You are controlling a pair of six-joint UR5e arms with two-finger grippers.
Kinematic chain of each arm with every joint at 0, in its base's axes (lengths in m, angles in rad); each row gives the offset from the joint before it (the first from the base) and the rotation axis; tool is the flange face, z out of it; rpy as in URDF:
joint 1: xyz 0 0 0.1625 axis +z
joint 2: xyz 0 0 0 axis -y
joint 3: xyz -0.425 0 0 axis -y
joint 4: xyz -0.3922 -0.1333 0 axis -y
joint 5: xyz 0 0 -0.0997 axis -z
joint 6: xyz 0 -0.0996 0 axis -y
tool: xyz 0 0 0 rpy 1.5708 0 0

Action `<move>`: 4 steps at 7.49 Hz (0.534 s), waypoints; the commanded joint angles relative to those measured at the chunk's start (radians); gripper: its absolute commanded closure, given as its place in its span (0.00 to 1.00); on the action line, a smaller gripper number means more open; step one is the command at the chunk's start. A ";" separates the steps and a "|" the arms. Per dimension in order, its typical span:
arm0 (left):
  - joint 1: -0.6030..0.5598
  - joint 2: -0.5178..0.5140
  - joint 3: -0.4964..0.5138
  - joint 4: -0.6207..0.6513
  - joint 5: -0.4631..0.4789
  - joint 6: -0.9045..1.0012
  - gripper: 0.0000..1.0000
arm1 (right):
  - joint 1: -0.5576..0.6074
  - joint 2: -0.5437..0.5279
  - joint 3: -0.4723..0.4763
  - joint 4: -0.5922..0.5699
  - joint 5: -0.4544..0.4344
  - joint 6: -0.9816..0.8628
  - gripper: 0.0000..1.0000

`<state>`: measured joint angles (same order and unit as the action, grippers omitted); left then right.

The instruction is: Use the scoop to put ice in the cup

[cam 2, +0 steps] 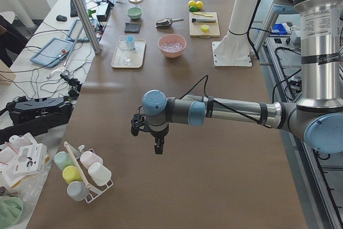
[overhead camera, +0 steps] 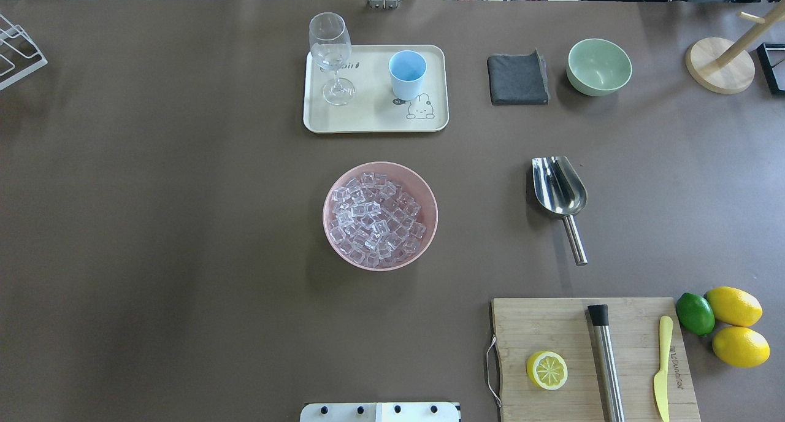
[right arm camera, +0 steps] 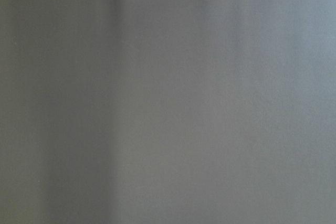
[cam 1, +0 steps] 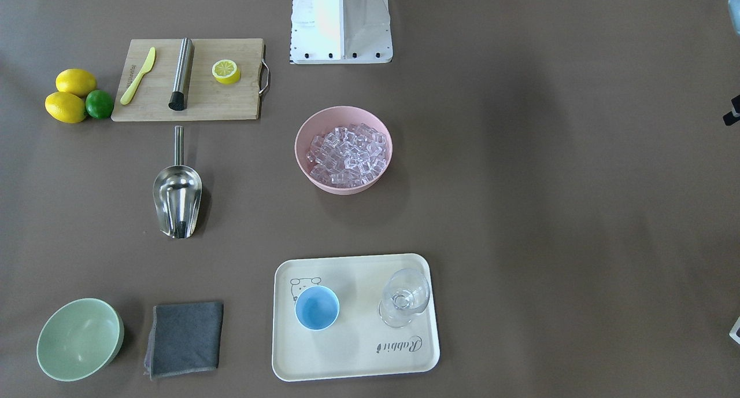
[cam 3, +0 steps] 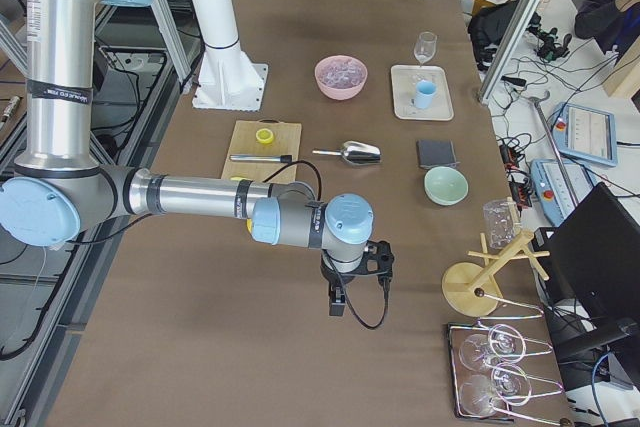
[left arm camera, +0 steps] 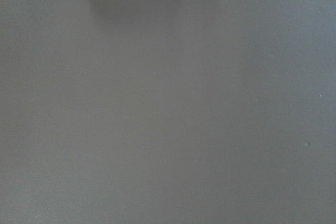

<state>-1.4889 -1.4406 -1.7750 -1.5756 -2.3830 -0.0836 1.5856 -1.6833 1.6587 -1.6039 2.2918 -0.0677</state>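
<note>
The ice [cam 1: 347,149] is a heap of small clear cubes in a pink bowl [overhead camera: 423,189] at the table's middle. The light-blue cup [cam 1: 317,307] stands upright and empty on a cream tray [cam 1: 352,352], also in the overhead view [overhead camera: 407,72]. The steel scoop [cam 1: 177,198] lies on the table by itself, trough toward the tray, also in the overhead view [overhead camera: 558,186]. My left gripper [cam 2: 159,146] hangs over bare table far from these things. My right gripper [cam 3: 337,302] does the same at the other end. Both show only in side views, and they are fully open.
A clear stemmed glass [cam 1: 404,298] shares the tray. A cutting board [cam 1: 231,103] holds a half lemon [cam 1: 226,72], a steel cylinder [cam 1: 181,74] and a yellow knife [cam 1: 139,75]. Lemons [cam 1: 66,107], a lime [cam 1: 99,104], a green bowl [cam 1: 78,339] and a grey cloth [cam 1: 185,337] lie nearby.
</note>
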 commanded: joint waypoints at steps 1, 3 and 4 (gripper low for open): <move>0.005 -0.024 -0.006 -0.006 0.005 0.002 0.02 | 0.001 0.008 0.009 0.001 0.000 0.002 0.00; 0.001 -0.027 -0.040 -0.003 0.002 -0.001 0.02 | -0.001 0.016 0.006 -0.001 0.000 0.009 0.00; 0.015 -0.024 -0.050 -0.004 -0.002 -0.002 0.02 | -0.001 0.016 0.013 -0.001 0.003 0.011 0.00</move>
<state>-1.4866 -1.4651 -1.8023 -1.5801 -2.3806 -0.0824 1.5851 -1.6698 1.6654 -1.6037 2.2906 -0.0604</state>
